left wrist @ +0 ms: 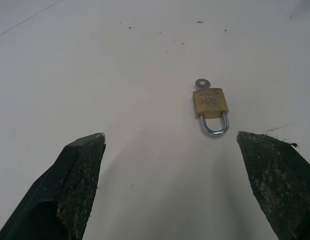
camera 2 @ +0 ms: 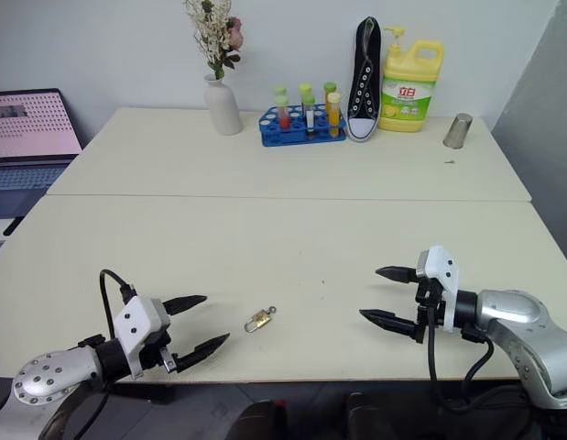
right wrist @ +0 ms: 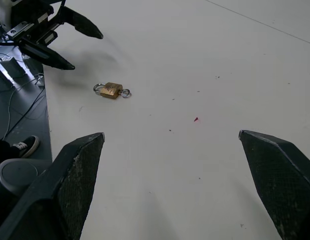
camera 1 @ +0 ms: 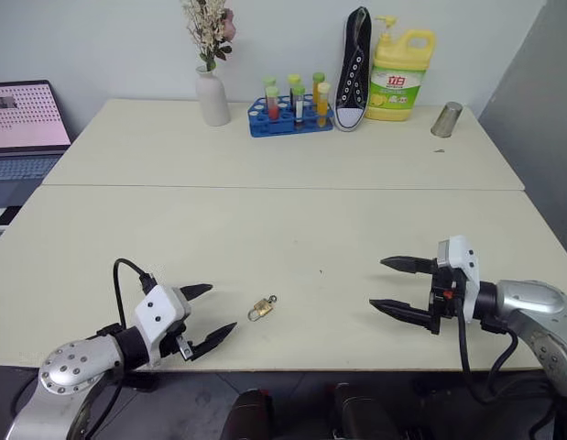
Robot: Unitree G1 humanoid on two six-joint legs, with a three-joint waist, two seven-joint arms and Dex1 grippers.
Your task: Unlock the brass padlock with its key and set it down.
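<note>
Silver arms, white wrist housings, black cables, black pointed fingers (camera 1: 210, 338).

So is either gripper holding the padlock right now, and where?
Nothing is held. The brass padlock lies on the table, between the open left gripper and open right gripper.

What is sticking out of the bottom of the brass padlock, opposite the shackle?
A small silvery key head with a round hole protrudes from the brass padlock, which lies flat on the table. The key's blade is hidden inside the lock body, so its depth cannot be seen.
</note>
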